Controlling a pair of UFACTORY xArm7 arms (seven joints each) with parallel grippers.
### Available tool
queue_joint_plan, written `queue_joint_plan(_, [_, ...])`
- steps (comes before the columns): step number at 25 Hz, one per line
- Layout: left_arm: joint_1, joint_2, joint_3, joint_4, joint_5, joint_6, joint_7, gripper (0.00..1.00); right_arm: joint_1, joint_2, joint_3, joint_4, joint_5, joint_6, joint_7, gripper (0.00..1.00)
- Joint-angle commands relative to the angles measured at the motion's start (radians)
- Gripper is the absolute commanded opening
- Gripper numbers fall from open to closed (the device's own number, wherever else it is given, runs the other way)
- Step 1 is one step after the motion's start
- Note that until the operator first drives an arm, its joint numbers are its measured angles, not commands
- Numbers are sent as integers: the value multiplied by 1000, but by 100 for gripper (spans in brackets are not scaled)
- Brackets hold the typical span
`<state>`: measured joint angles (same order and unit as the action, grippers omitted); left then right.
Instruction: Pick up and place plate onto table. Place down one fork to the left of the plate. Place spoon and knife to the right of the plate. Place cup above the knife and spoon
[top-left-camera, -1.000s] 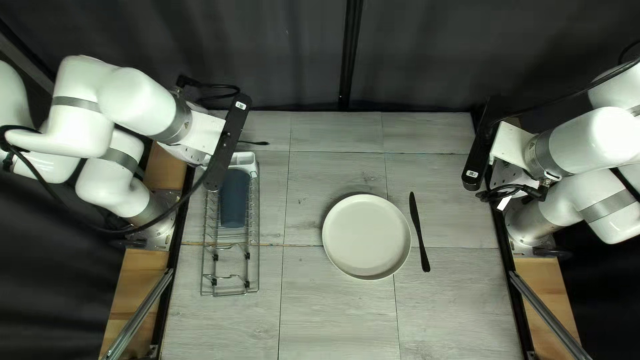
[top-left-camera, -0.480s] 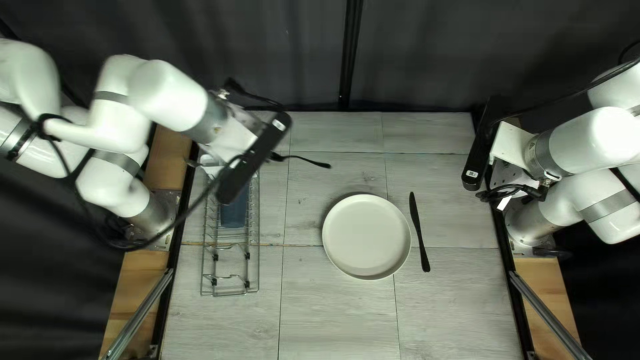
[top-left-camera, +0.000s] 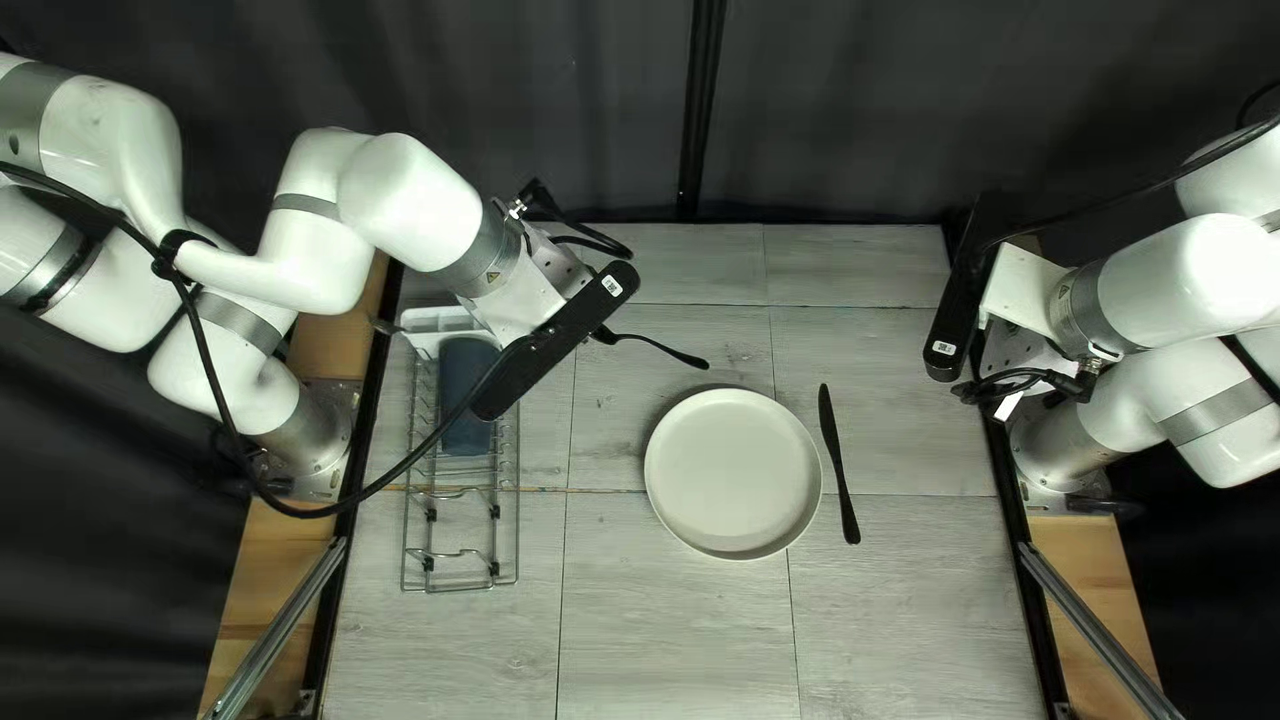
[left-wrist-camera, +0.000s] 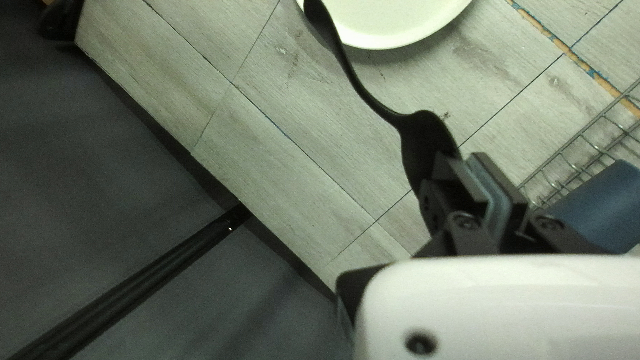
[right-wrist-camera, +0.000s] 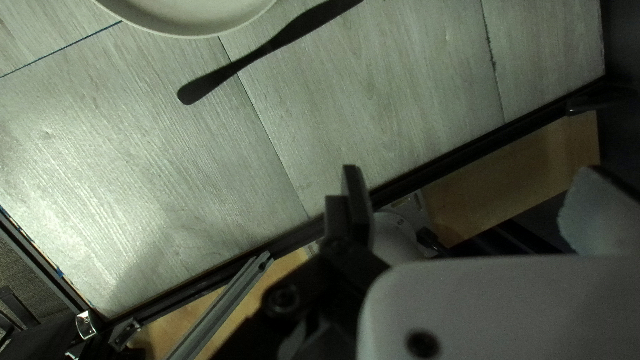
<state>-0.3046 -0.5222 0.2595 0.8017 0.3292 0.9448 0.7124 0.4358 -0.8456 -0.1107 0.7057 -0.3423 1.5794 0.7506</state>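
Note:
A white plate (top-left-camera: 733, 472) lies on the table, with a black knife (top-left-camera: 838, 465) just to its right. My left gripper (top-left-camera: 598, 335) hangs above the table between the rack and the plate, shut on a black spoon (top-left-camera: 655, 347). In the left wrist view the fingers pinch the spoon (left-wrist-camera: 420, 135) at its bowl, and the handle reaches out over the plate's (left-wrist-camera: 385, 20) rim. A dark blue cup (top-left-camera: 468, 395) lies in the wire rack. My right gripper (top-left-camera: 945, 360) stays open at the table's right edge, away from the knife (right-wrist-camera: 265, 50), holding nothing.
The wire dish rack (top-left-camera: 460, 540) stands along the table's left side, with a white cutlery holder (top-left-camera: 440, 322) at its far end. A black frame rail (right-wrist-camera: 450, 155) borders the table under my right gripper.
My left arm has swung from over the rack's far end out to the right, toward the plate, carrying the spoon. The right arm, plate and knife have not moved.

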Motion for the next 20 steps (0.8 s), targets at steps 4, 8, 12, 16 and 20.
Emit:
queue_joint_plan(4, [-66, -1, -57, -9, 62, -42, 111, 0, 0, 0, 0, 0, 0, 0, 0, 100])
queue_joint_plan(8, [-100, 21, -74, -8, 96, -57, 198, 0, 0, 0, 0, 0, 0, 0, 0, 100])
queue_joint_plan(12, [-109, 31, -70, -6, 99, -62, 226, 0, 0, 0, 0, 0, 0, 0, 0, 100])
queue_joint_plan(16, [-109, 31, -70, -6, 99, -62, 226, 0, 0, 0, 0, 0, 0, 0, 0, 100])
queue_joint_plan(20, [-109, 31, -70, -6, 99, -62, 226, 0, 0, 0, 0, 0, 0, 0, 0, 100])
